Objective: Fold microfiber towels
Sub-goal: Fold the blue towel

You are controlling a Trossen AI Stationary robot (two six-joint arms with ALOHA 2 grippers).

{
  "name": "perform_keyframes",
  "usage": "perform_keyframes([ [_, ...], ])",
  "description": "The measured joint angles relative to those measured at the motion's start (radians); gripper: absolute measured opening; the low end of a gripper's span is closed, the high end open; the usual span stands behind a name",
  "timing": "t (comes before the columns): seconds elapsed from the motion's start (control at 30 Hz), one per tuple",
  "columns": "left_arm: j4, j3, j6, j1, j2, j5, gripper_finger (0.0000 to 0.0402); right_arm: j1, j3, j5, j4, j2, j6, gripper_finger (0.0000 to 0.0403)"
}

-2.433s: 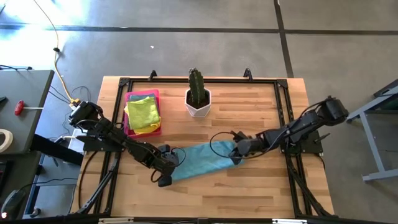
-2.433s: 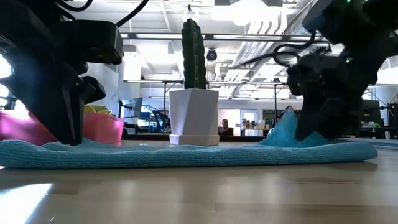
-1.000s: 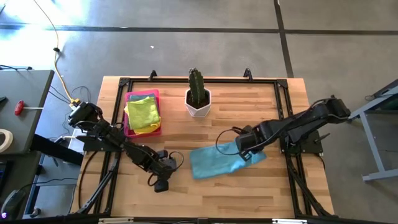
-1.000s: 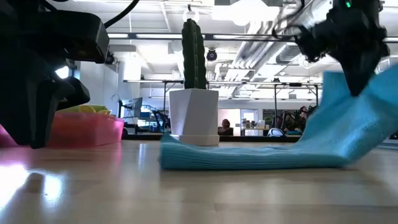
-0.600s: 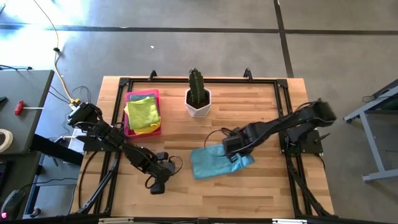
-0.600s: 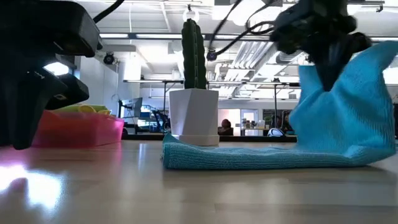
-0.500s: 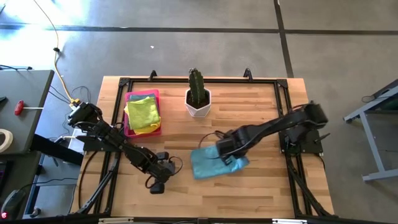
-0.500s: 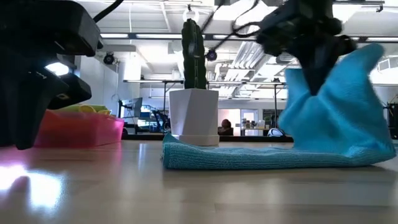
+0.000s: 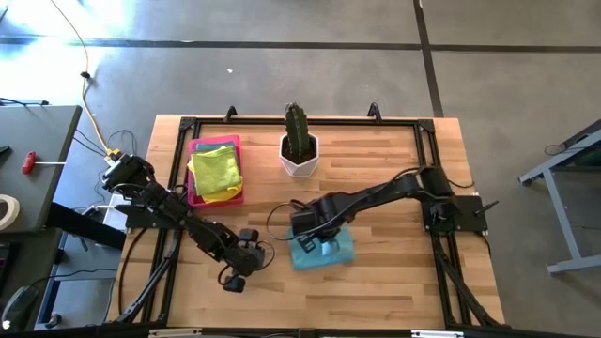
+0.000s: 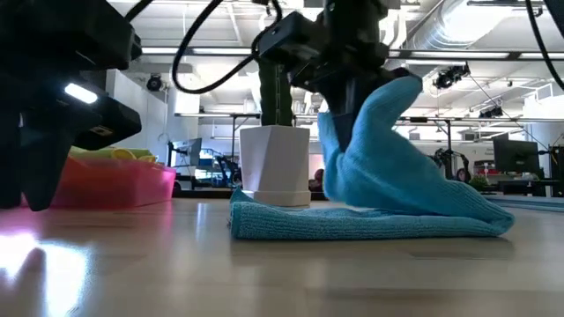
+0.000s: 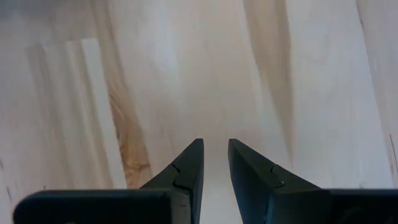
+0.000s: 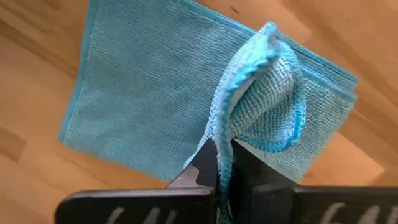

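A light blue microfiber towel [image 9: 331, 252] lies on the wooden table near its middle. Its lower part rests flat, and its right end is raised up over it [image 10: 374, 141]. My right gripper [image 9: 310, 228] is shut on that raised end, above the towel's left part. My left gripper [image 9: 231, 278] hovers over bare wood left of the towel; its fingers [image 11: 214, 149] stand slightly open with nothing between them. More towels, yellow and lime green [image 9: 216, 167], lie stacked in a pink tray [image 9: 194, 194] at the far left. My right gripper pinches a bunched, hemmed edge of the towel [image 12: 221, 138] between its two fingers, coming from above and pointing down. The held end curls up from the fingers, lifted clear. The rest of the towel [image 12: 155, 106] lies flat on the table below, slack.
A cactus in a white pot [image 9: 299, 148] stands at the far middle, just behind the towel. A black frame [image 9: 423, 127] runs around the table top. Bare wood lies to the right of the towel and along the near edge.
My right gripper has carried the towel's right end toward the table's left edge, after closing on it. That end has swung up and over the flat part, folding the towel over; the left part has stayed in place on the table.
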State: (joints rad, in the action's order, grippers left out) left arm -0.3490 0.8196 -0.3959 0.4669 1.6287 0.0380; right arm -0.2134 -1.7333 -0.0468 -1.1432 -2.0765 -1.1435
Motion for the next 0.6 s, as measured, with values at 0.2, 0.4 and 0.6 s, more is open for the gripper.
perform_keyframes([
  [0.2,-0.006,0.000,0.045,0.028,0.000,0.000,0.0064,-0.004,-0.020,-0.016,0.061,-0.032,0.023,0.0010],
  [0.4,-0.006,0.000,0.051,0.049,0.000,0.006,0.0064,-0.025,-0.020,-0.043,0.187,-0.032,0.086,0.0097],
  [0.6,-0.006,0.000,0.035,0.053,0.000,0.018,0.0064,-0.032,-0.020,-0.049,0.127,-0.016,0.166,0.0179],
])
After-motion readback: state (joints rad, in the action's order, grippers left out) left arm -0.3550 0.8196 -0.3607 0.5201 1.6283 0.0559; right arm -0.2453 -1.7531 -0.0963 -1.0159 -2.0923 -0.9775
